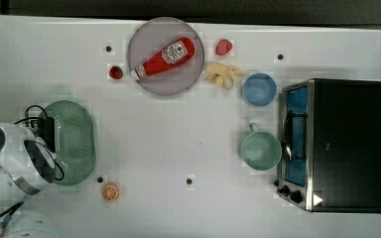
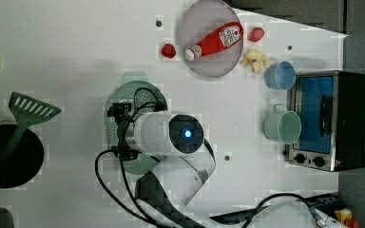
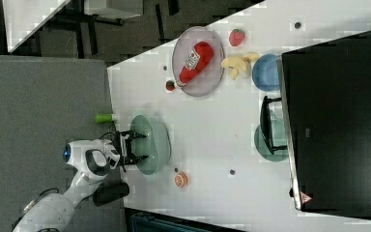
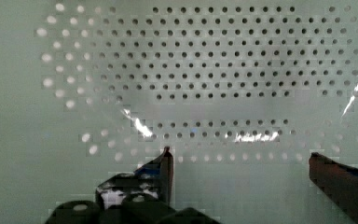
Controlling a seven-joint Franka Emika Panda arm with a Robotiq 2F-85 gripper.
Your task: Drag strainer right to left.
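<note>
Hand (image 3: pixel 140 147) spread wide just over strainer (image 3: pixel 155 145), its rim directly beneath; judged risk: fingers skid off smooth plastic, leaving strainer behind mid-drag.

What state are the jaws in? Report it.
Open. In the wrist view the gripper has its two fingers wide apart over the strainer, nothing between them.

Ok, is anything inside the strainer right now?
The strainer's perforated bowl looks bare. The open gripper hangs over its rim, and the arm covers one side in the top view, so that part stays unseen.
</note>
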